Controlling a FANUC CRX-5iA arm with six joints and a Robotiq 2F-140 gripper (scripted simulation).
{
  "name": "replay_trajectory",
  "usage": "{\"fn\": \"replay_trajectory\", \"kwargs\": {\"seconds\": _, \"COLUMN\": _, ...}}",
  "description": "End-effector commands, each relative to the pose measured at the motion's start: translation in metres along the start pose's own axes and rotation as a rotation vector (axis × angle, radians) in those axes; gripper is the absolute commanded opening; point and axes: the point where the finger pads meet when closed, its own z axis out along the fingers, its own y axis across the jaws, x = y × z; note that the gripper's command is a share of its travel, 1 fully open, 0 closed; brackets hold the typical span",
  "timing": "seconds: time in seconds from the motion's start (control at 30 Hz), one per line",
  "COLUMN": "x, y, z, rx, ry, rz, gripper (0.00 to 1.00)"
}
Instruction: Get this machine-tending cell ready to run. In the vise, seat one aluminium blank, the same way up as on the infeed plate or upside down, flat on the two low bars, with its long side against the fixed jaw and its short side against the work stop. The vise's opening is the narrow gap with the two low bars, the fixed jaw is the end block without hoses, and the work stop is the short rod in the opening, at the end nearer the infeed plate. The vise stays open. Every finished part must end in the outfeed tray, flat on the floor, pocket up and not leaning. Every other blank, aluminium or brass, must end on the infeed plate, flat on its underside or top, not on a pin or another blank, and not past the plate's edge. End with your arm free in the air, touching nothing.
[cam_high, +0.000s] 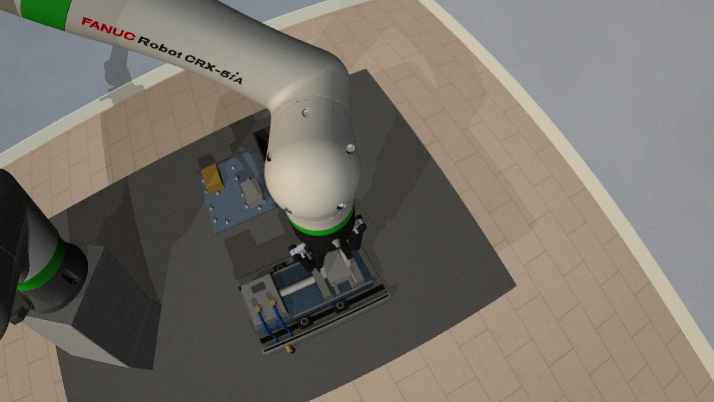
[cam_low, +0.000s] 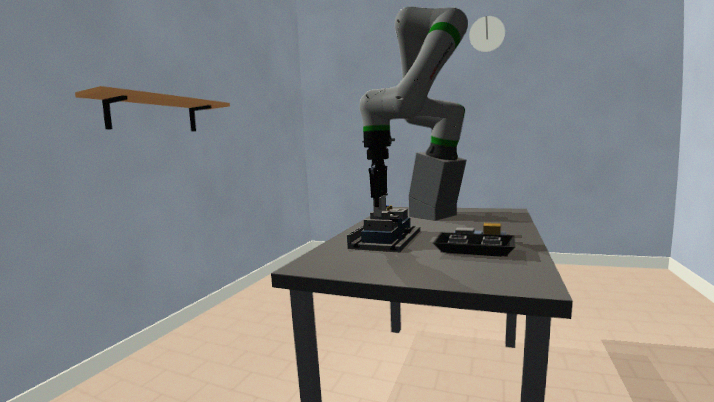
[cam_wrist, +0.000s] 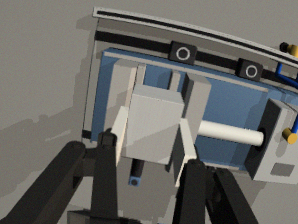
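The gripper (cam_wrist: 148, 152) had its jaws clamped on an aluminium blank (cam_wrist: 154, 125), held just above the vise (cam_high: 280, 299) opening — not yet seated. Lowered slightly skewed, it could catch a jaw block or ride the work stop. Farther off, a brass blank (cam_high: 212, 178) lay on the infeed plate (cam_high: 223, 220).

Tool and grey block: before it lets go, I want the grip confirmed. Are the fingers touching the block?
Touching. In the wrist view the tool is shut on the grey block, one finger pad pressed flat against each side, above the vise.
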Motion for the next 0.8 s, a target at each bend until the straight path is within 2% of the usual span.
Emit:
{"fn": "replay_trajectory", "kwargs": {"seconds": 0.0, "x": -0.0001, "y": -0.0002, "z": -0.0002, "rx": 0.000, "ry": 0.000, "rz": 0.000, "gripper": 0.00}}
{"fn": "replay_trajectory", "kwargs": {"seconds": 0.77, "x": -0.0030, "y": -0.0013, "z": -0.0002, "rx": 0.000, "ry": 0.000, "rz": 0.000, "gripper": 0.00}}
